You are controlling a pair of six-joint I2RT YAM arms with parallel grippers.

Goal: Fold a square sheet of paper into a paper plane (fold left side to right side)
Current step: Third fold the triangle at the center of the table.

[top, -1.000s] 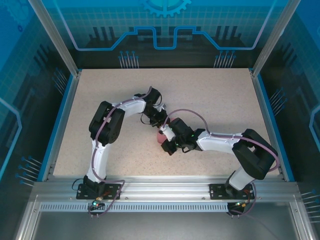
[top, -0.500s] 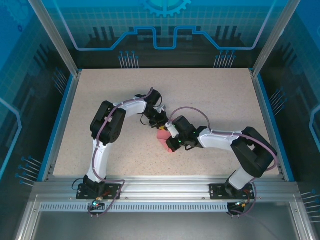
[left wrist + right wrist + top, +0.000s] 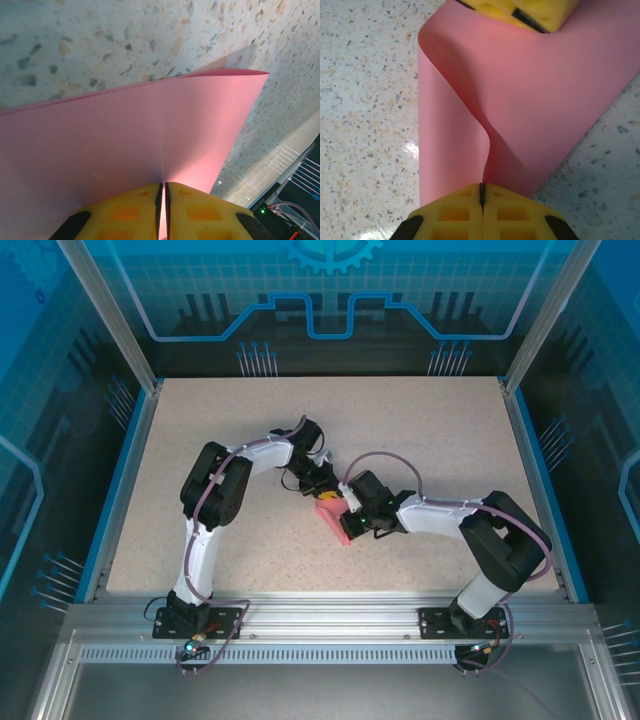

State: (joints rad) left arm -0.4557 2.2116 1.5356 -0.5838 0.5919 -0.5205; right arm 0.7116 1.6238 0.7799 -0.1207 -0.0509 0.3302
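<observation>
**Q:** Top view: where is the sheet?
**A:** The sheet [image 3: 334, 521] is just below the frame's centre on the worktop [image 3: 430, 430], between the arms. The left end effector [image 3: 322, 492] meets it from the upper left and the right end effector [image 3: 347, 512] from the right.

**Q:** Left wrist view: what is the grip state?
**A:** At bottom centre the jaws are closed to a thin slit and pinch one edge of the sheet [image 3: 125, 135]. The paper runs away from the pads as a smooth, bowed panel, ending in a corner at the upper right.

**Q:** Right wrist view?
**A:** At bottom centre the jaws are fully closed on another edge. The sheet [image 3: 540, 100] climbs from them in an S-curve. The left unit's yellow pads [image 3: 540, 11] clamp it at the top of the frame. The bend at the upper left is rounded, not creased.

**Q:** What are the handling properties?
**A:** By judgement it is light, thin and limp. It flexes freely, will keep any accidental crease, and may tear if the arms pull apart. It is likely to slide on the smooth worktop. Grip it at edges or corners only, and keep slack between the two grips.
</observation>
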